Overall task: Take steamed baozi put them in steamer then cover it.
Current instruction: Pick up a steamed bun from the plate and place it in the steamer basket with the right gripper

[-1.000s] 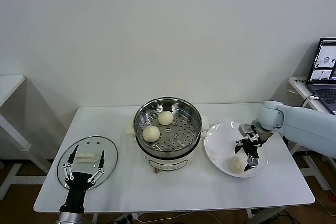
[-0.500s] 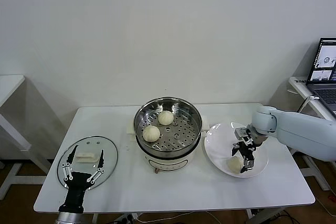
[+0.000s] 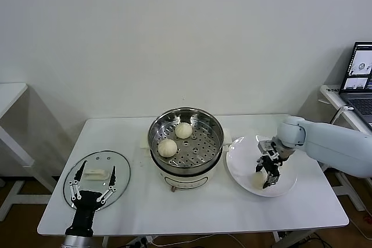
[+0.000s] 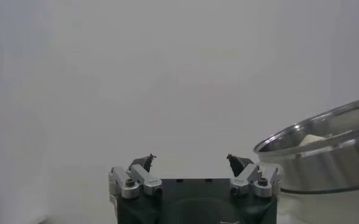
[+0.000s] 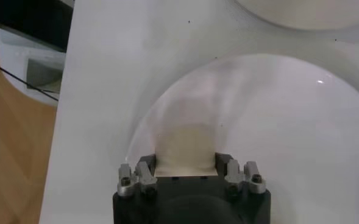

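Observation:
The steamer (image 3: 216,127) stands mid-table with two baozi on its holed tray, one (image 3: 167,147) near the front left and one (image 3: 183,130) behind it. A third baozi (image 3: 258,180) lies on the white plate (image 3: 244,155) to the right. My right gripper (image 3: 265,177) is down on the plate with its fingers closed against both sides of this baozi (image 5: 185,149). The glass cover (image 3: 116,169) lies flat at the table's front left. My left gripper (image 3: 91,189) hovers open and empty over it. The steamer's rim (image 4: 325,137) shows in the left wrist view. A fourth baozi is on the plate, mostly hidden by my right gripper.
A laptop (image 3: 360,79) sits on a side table at the far right. Another white table (image 3: 9,94) is at the far left. The table's front edge runs close below the plate and the cover.
My right gripper has shifted slightly left on the plate and its fingers have closed in around the baozi. The left arm has not moved.

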